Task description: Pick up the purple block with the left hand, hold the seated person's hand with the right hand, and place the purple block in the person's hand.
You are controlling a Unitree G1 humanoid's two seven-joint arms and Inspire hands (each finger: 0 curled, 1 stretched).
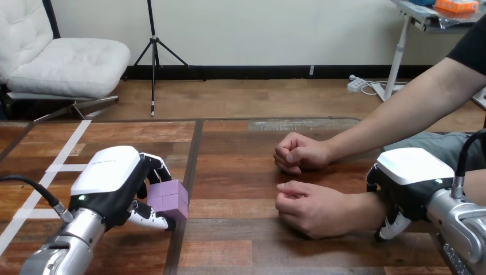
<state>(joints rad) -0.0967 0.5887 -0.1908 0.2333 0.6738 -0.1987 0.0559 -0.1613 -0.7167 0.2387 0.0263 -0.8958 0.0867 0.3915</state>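
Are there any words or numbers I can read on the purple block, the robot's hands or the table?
None: the faint lettering on the left hand is too small to read, and no words, numbers or signs show on the purple block, the right hand or the table.
The white tape on the table is blank too.

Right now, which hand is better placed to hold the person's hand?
Right. The right hand lies over the wrist of the person's nearer hand; the left hand is far off, curled round the purple block.
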